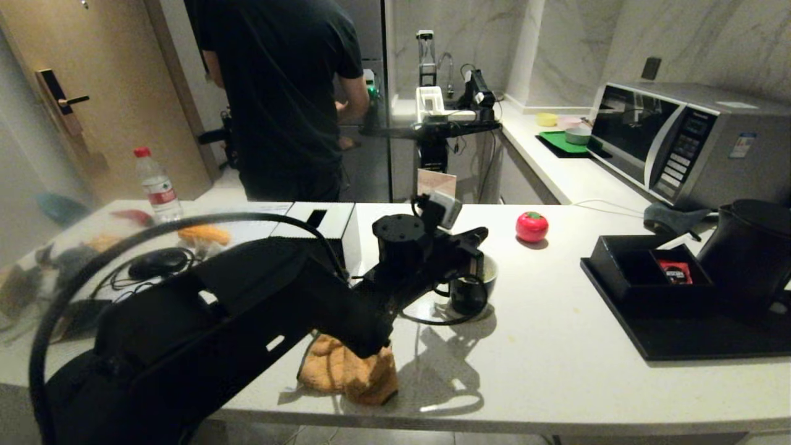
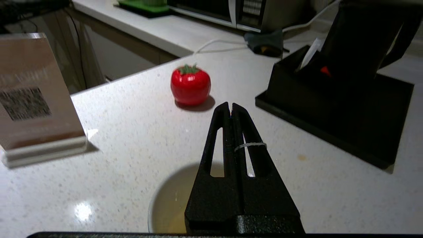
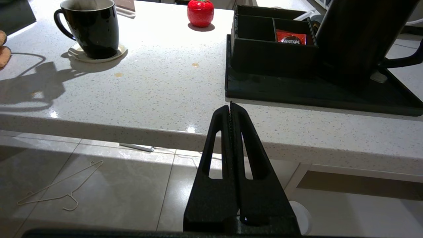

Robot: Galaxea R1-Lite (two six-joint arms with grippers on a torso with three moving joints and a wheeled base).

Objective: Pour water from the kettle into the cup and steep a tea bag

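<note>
Black ceramic cup (image 1: 473, 287), white inside: on a coaster on the white speckled surface (image 1: 556, 346), holding pale yellowish water (image 2: 172, 211); pouring judged done.
Matte black kettle (image 1: 751, 259): back on the black tray (image 1: 680, 340).
Left end effector (image 2: 230, 107): clenched above the cup, thin string (image 2: 250, 145) across one finger; steeping appears underway, tea bag unseen.
Right end effector (image 3: 230, 107): clenched empty, higher than the surface.
</note>
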